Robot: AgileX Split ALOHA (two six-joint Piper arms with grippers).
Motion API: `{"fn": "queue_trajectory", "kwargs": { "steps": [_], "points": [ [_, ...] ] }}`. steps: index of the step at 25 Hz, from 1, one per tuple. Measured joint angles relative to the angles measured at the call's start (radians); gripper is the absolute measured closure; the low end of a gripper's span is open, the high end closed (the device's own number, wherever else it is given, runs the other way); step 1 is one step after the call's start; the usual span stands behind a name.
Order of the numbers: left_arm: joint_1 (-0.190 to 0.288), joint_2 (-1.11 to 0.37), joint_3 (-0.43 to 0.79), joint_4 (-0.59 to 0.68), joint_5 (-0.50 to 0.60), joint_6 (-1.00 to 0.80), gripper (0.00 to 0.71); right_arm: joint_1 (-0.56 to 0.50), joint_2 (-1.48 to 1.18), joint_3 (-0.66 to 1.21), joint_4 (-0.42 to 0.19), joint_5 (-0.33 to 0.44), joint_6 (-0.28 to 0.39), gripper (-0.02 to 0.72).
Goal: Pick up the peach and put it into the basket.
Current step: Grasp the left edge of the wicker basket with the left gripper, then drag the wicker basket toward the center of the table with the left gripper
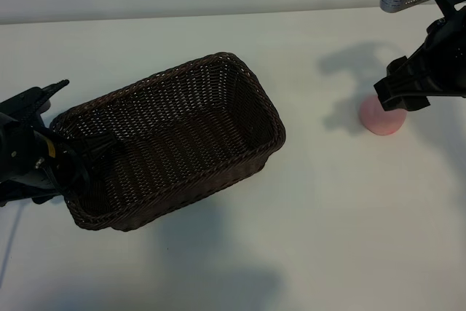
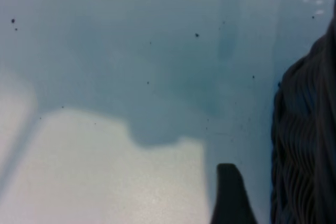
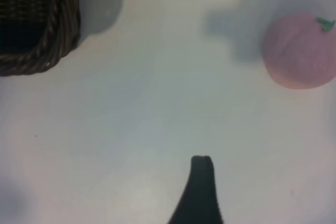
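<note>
The pale pink peach (image 1: 381,120) lies on the white table at the right, its green bit showing in the right wrist view (image 3: 300,51). My right gripper (image 1: 401,95) hovers well above it and hides its upper part. That gripper is open and holds nothing; one dark finger (image 3: 201,190) shows, apart from the peach. The dark brown wicker basket (image 1: 244,81) stands slantwise left of centre with nothing visible inside. My left gripper (image 1: 67,165) sits low at the basket's left end, close against the weave (image 2: 307,145).
A corner of the basket's rim (image 3: 52,51) shows in the right wrist view, well apart from the peach. Bare white table (image 1: 342,209) lies between basket and peach and along the front. The back wall runs behind the table.
</note>
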Motion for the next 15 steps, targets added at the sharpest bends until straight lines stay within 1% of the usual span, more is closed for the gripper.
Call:
{"fn": "queue_trajectory", "kwargs": {
  "steps": [7, 10, 15],
  "points": [
    [0.001, 0.000, 0.000, -0.001, -0.009, 0.000, 0.412, 0.000, 0.000, 0.000, 0.000, 0.000, 0.000, 0.108],
    [0.001, 0.000, 0.000, -0.001, -0.019, 0.000, 0.492, 0.000, 0.000, 0.000, 0.000, 0.000, 0.000, 0.108],
    [0.001, 0.000, 0.000, -0.001, -0.053, 0.000, 0.506, 0.000, 0.000, 0.000, 0.000, 0.000, 0.000, 0.108]
  ]
}}
